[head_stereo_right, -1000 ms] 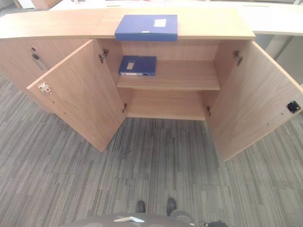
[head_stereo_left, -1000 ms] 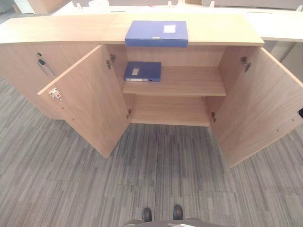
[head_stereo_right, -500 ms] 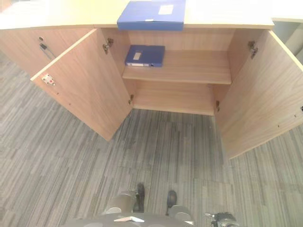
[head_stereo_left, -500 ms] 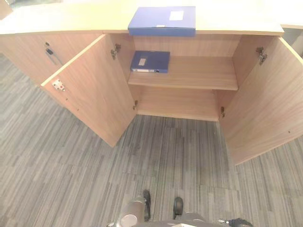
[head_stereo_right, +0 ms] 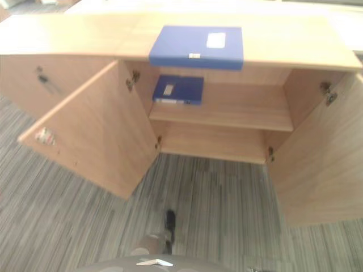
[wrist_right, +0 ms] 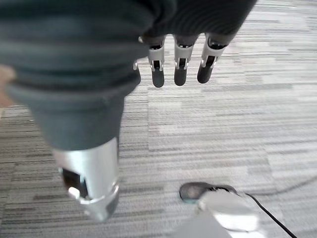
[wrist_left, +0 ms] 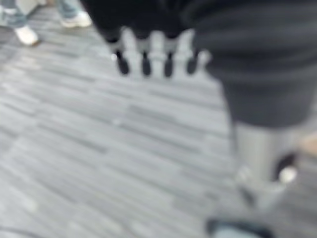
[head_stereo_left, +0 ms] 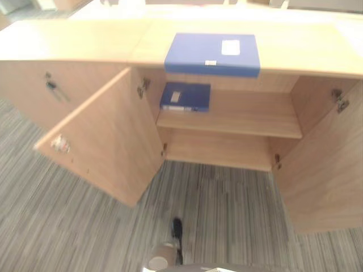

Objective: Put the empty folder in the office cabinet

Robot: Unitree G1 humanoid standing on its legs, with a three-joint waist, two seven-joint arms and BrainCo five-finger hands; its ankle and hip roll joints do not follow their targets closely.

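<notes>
A blue folder (head_stereo_left: 212,52) with a white label lies flat on top of the wooden cabinet (head_stereo_left: 85,42), at its front edge above the open compartment. A second blue folder (head_stereo_left: 185,96) lies at the left end of the upper shelf (head_stereo_left: 249,116) inside. Both cabinet doors stand wide open, the left door (head_stereo_left: 105,139) and the right door (head_stereo_left: 326,170). My left hand (wrist_left: 144,54) hangs over the carpet with straight fingers and holds nothing. My right hand (wrist_right: 181,62) hangs the same way, open and empty.
The lower shelf (head_stereo_left: 221,150) is bare. A closed cabinet section with a key in its lock (head_stereo_left: 51,86) adjoins on the left. Grey striped carpet (head_stereo_left: 227,209) lies between me and the cabinet. A person's shoes (wrist_left: 25,33) stand on the carpet in the left wrist view.
The whole picture has shifted, so the camera moved; the cabinet now sits lower and larger in view. The folders and doors have not moved.
</notes>
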